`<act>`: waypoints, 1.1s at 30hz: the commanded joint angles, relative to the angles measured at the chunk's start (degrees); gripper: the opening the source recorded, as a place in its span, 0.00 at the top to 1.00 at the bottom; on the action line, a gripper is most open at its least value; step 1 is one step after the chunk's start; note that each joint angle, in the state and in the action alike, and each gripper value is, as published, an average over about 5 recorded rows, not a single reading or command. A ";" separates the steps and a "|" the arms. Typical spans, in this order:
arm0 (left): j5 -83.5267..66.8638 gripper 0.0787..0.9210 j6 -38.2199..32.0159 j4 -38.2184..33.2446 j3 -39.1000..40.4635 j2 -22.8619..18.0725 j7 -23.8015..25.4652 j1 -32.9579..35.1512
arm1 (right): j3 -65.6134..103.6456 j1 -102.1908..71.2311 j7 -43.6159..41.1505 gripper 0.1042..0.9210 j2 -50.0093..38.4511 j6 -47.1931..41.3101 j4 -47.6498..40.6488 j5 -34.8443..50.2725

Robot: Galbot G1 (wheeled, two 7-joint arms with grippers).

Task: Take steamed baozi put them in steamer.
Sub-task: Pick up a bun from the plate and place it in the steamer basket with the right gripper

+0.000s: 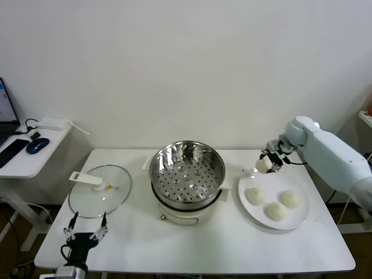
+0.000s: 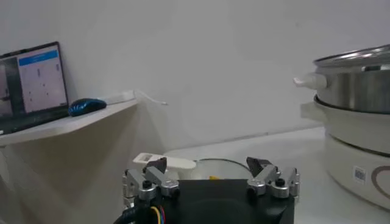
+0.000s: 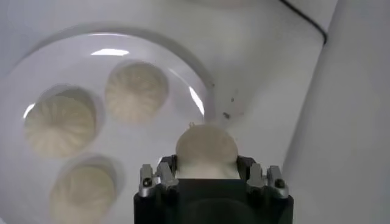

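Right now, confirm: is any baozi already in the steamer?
No. The steamer shows only its bare perforated bottom; three baozi lie on the plate, one in the right gripper.

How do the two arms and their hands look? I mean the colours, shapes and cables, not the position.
The right arm has a smooth, rounded, pale blue-white shell, with a thin black cable beside it. The right hand is small, black and metal; its wrist view shows a black body with silver finger mounts and screws. The left hand is also black, with two silver-jointed fingers tipped in black, and coloured wires show at its base.

Right gripper (image 1: 268, 163) raised, fingers closed around a load; left gripper (image 1: 85, 227) also raised, fingers spread.
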 commanded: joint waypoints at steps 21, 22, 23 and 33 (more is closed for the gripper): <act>3.41 0.12 0.89 -2.15 0.43 0.60 0.64 0.14 | -17.58 18.44 1.23 0.33 17.34 7.71 22.25 -3.89; 3.60 0.12 0.99 -2.20 0.52 0.58 0.66 0.08 | -17.49 17.52 1.35 0.33 18.50 8.12 21.27 -4.90; 3.79 0.12 1.07 -2.24 0.62 0.54 0.67 0.01 | -17.32 16.54 1.47 0.33 19.74 8.62 20.18 -6.01; 3.86 0.12 1.13 -2.15 0.44 0.92 0.66 -0.03 | -14.77 8.80 2.77 0.31 27.64 14.77 10.24 -17.91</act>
